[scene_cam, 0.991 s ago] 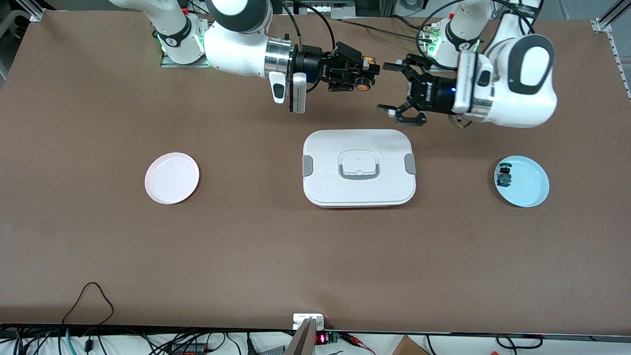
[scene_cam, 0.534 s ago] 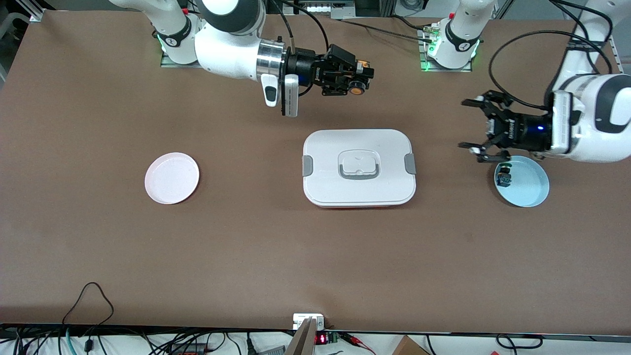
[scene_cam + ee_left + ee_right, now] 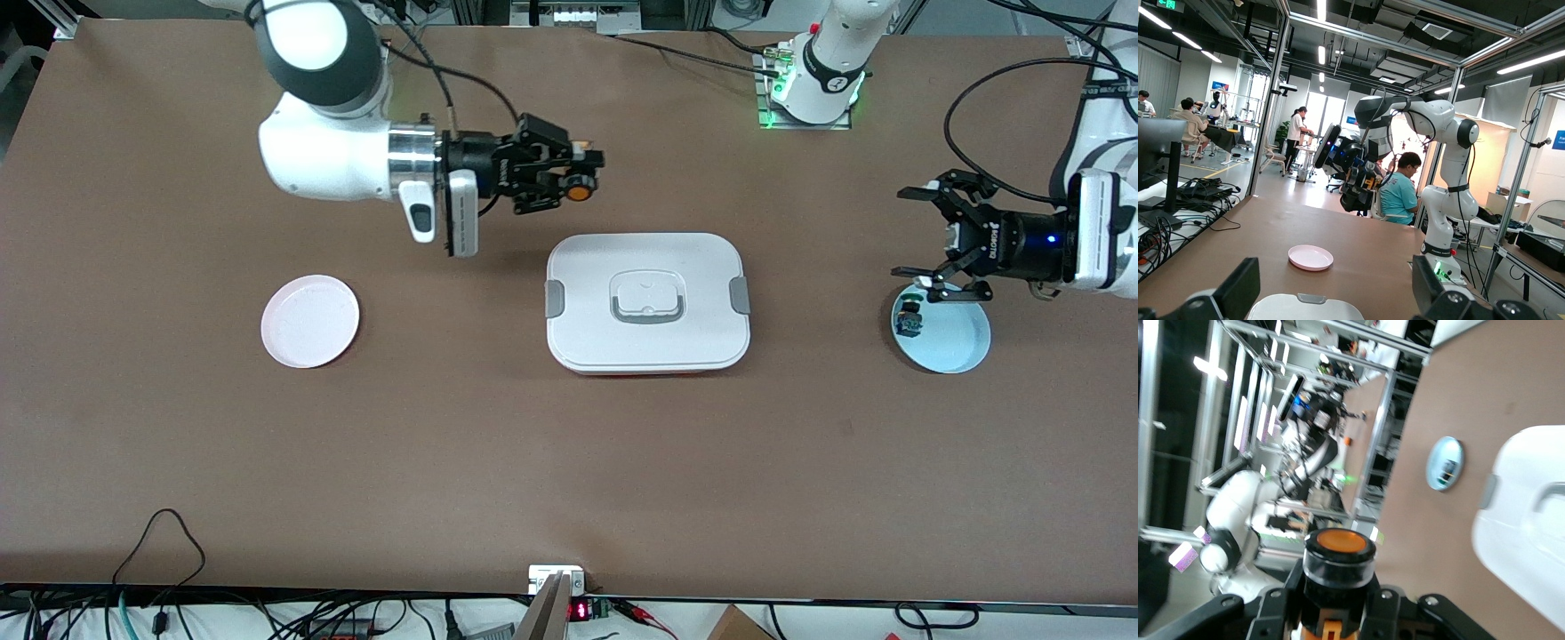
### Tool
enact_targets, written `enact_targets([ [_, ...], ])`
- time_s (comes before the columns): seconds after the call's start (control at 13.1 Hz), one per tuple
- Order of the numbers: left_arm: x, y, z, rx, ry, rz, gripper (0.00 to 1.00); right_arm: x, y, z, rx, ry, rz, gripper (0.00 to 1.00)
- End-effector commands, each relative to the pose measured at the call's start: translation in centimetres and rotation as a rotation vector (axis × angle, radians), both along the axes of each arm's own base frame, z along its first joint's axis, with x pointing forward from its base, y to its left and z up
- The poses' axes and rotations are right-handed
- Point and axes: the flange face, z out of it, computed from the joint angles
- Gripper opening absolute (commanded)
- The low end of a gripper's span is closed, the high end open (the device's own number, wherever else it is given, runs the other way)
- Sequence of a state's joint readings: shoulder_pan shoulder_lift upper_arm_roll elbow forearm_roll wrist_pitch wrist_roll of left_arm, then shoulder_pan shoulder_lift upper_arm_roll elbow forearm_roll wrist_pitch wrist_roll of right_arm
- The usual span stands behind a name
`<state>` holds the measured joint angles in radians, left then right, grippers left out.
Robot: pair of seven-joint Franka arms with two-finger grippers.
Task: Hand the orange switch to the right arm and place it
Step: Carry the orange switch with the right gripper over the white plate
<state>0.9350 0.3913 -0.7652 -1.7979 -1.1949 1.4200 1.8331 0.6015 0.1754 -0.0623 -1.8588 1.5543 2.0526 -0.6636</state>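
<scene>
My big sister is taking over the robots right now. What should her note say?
Right tool: shut on the orange switch, up over the table beside the white lidded box.
Left tool: open, empty, over the blue plate, which has the other small switch on it.
Done: handover, the right arm has the switch.
Left: set it down, likely on the pink plate.

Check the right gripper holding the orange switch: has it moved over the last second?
Yes. The right gripper, shut on the orange switch, has moved toward the right arm's end of the table, away from the white lidded box and closer to the pink plate.
</scene>
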Motion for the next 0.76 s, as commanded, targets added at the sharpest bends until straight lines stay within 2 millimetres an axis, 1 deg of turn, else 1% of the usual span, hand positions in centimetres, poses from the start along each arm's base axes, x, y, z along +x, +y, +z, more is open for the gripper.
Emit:
enact_targets([
  [0.0,2.0,-0.1,1.2,0.01,0.038,-0.054,1.0,1.3,-5.0,-0.2,-0.087,-0.046,0.109,0.0],
  [0.08,2.1,-0.4,1.5,0.033,0.047,-0.065,1.0,1.9,-7.4,-0.7,-0.137,-0.054,0.151,0.0],
  [0.15,2.2,-1.1,1.8,0.046,0.053,-0.078,1.0,2.4,-9.7,-1.4,-0.191,-0.062,0.202,0.0],
  [0.3,2.1,-2.4,2.3,0.078,0.067,-0.09,1.0,2.5,-13.4,-2.4,-0.309,-0.085,0.31,0.0],
  [0.38,2.0,-2.3,2.5,0.13,0.077,-0.079,1.0,2.6,-15.0,-3.1,-0.372,-0.094,0.344,0.0],
  [0.46,2.0,-1.8,3.2,0.183,0.096,-0.073,1.0,2.5,-15.9,-3.5,-0.43,-0.111,0.378,0.0],
  [0.53,1.3,-1.2,4.8,0.233,0.13,-0.093,1.0,2.4,-16.7,-4.1,-0.495,-0.125,0.422,0.0],
  [0.69,-0.1,-0.3,8.5,0.473,0.177,-0.097,1.0,2.6,-19.7,-5.1,-0.661,-0.15,0.492,0.0],
])
